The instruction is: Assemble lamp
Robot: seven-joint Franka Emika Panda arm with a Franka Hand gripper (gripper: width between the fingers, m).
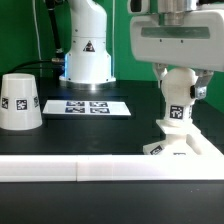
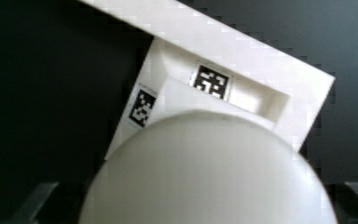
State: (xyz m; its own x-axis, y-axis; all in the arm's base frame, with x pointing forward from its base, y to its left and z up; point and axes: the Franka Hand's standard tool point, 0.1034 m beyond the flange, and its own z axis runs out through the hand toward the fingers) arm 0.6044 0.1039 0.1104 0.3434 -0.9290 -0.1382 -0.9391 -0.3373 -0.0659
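Observation:
The ball-shaped bulb (image 1: 178,97) stands upright with its neck in the low square base (image 1: 192,145) at the exterior view's right, near the white bar. My gripper (image 1: 180,82) is straight above it, with a finger on each side of the ball. In the wrist view the bulb (image 2: 202,165) fills the middle, with the tagged base (image 2: 247,75) beyond it. The jaws are closed on the ball. The cone-shaped shade (image 1: 20,102) stands on the table at the exterior view's left, wide end down.
The marker board (image 1: 90,106) lies flat at the middle back, in front of the arm's white pedestal (image 1: 87,55). A long white bar (image 1: 100,170) runs across the black table.

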